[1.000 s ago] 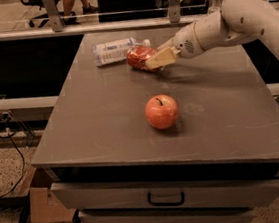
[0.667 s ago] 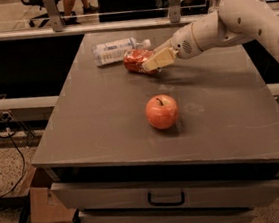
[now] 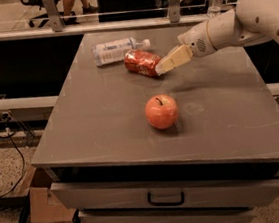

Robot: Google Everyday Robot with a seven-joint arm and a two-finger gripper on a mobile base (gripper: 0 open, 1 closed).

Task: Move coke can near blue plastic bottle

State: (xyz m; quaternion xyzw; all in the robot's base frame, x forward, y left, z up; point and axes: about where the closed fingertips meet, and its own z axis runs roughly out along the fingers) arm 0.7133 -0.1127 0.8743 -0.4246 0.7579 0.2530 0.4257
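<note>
my arm reaches in from 3 o'clock, low over the table [image 3: 226,118], gripper [image 3: 164,66] touching the coke can [image 3: 141,62]; apart or clamped, i cannot tell. the can lies just beside the blue plastic bottle [image 3: 115,51], at its 4 o'clock.

claw [image 3: 163,66] at coke can's [image 3: 141,62] right end, both shifted slightly nearer camera

Setting: office-type robot test area. Grey desk [image 3: 221,124] with handled drawers [image 3: 165,198]. Loose cables [image 3: 14,148] and a cardboard box [image 3: 42,205] on the speckled floor. Office chair [image 3: 31,0] and a seated person's legs [image 3: 74,0] behind a rail [image 3: 119,24]. Tool [image 3: 162,68] over the desk's far side, at the coke can [image 3: 141,63].
</note>
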